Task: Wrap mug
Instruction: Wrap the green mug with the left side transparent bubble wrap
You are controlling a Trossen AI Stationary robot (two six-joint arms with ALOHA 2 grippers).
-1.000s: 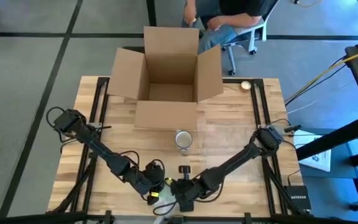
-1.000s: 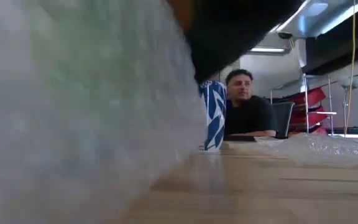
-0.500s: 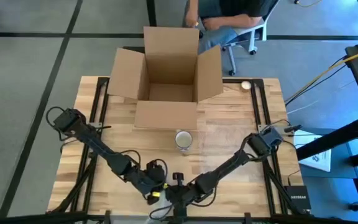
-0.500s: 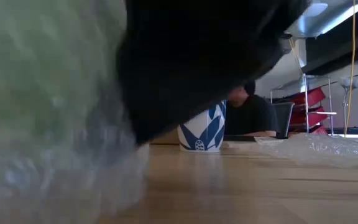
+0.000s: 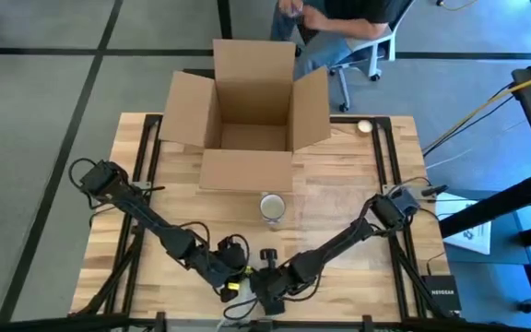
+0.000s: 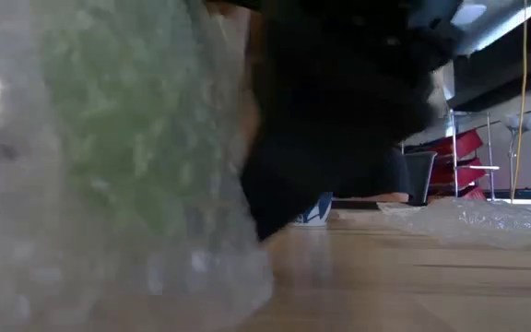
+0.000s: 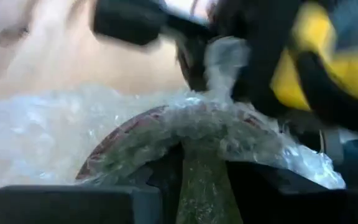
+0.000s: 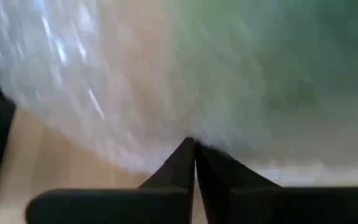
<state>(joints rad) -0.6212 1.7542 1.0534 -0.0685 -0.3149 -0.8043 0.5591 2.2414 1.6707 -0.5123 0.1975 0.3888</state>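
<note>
A green mug point(image 7: 185, 134) with a reddish rim lies in clear bubble wrap point(image 7: 48, 137) at the table's near edge. It fills the left of the low view as a green shape point(image 6: 118, 129) under wrap. My left gripper point(image 5: 231, 279) is shut on it. My right gripper point(image 5: 265, 284) is close beside it on the right, shut on the bubble wrap point(image 8: 104, 81). A second, blue-and-white mug point(image 5: 272, 207) stands upright on its base at the table's middle, touched by nothing. My left gripper has the wrapped mug's green wall point(image 7: 201, 180) between its two fingers, just below the reddish rim, with wrap lying over it. Whether one finger is inside the mug cannot be told. My right gripper pinches a bunched tuft of the bubble wrap point(image 7: 224, 59) just above the mug; its fingertips point(image 8: 194, 152) meet on the sheet, with the green mug right behind.
An open cardboard box point(image 5: 247, 120) stands at the table's far side, behind the blue-and-white mug. A loose sheet of bubble wrap point(image 6: 487, 221) lies on the table's right part. A small round thing point(image 5: 365, 126) sits at the far right. A person sits beyond the far edge.
My right gripper has shifted toward the table's left against the wrapped mug and then come back a little, staying at the near edge. In the low view its dark bulk has dropped and now covers most of the blue-and-white mug. The wrap around the green mug has moved with it.
</note>
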